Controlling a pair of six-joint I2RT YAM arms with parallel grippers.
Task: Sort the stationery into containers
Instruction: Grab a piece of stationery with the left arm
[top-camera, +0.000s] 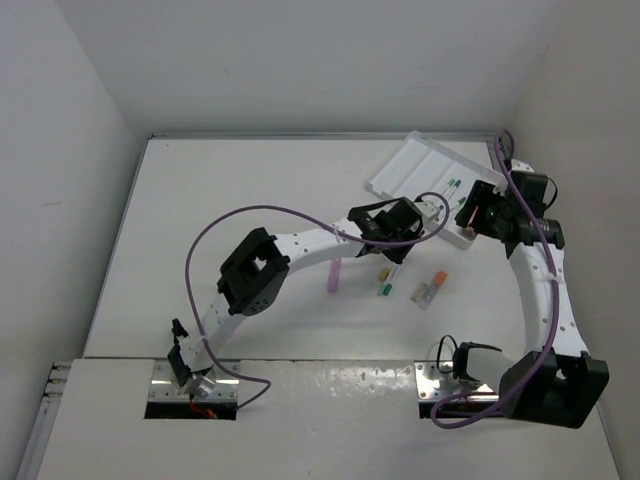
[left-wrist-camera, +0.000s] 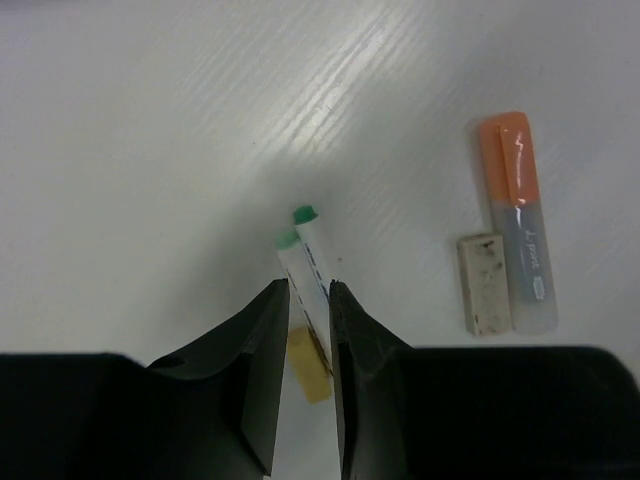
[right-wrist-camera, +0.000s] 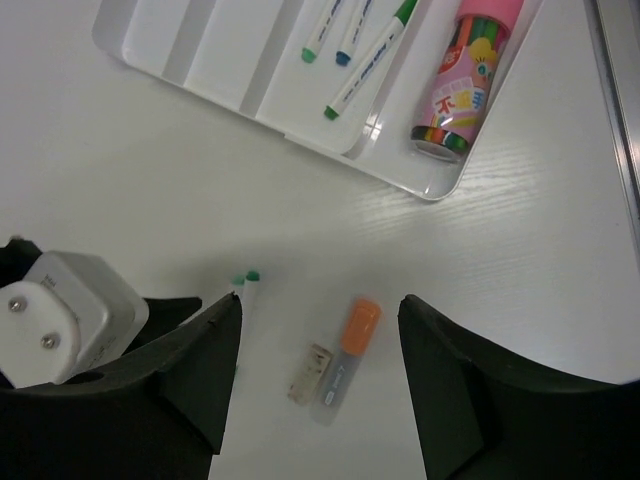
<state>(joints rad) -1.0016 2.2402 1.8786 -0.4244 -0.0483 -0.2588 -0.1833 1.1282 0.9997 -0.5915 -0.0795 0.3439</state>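
Two white pens with green tips (left-wrist-camera: 300, 235) lie side by side on the table and run under the fingers of my left gripper (left-wrist-camera: 309, 290), which is part shut above them. A yellow piece (left-wrist-camera: 310, 370) lies on the table under the gap. To their right lie an orange-capped marker (left-wrist-camera: 518, 220) and a beige eraser (left-wrist-camera: 484, 283). My right gripper (right-wrist-camera: 320, 315) hangs open above that marker (right-wrist-camera: 350, 345) and eraser (right-wrist-camera: 308, 372), holding nothing. The white divided tray (right-wrist-camera: 200, 90) holds several pens (right-wrist-camera: 345, 40) and a pink tube (right-wrist-camera: 465, 75).
A lilac stick (top-camera: 333, 277) lies on the table left of the left gripper (top-camera: 393, 258). The tray (top-camera: 425, 165) sits at the back right, close to the right gripper (top-camera: 470, 215). Purple cables loop over both arms. Walls close in at the left and back.
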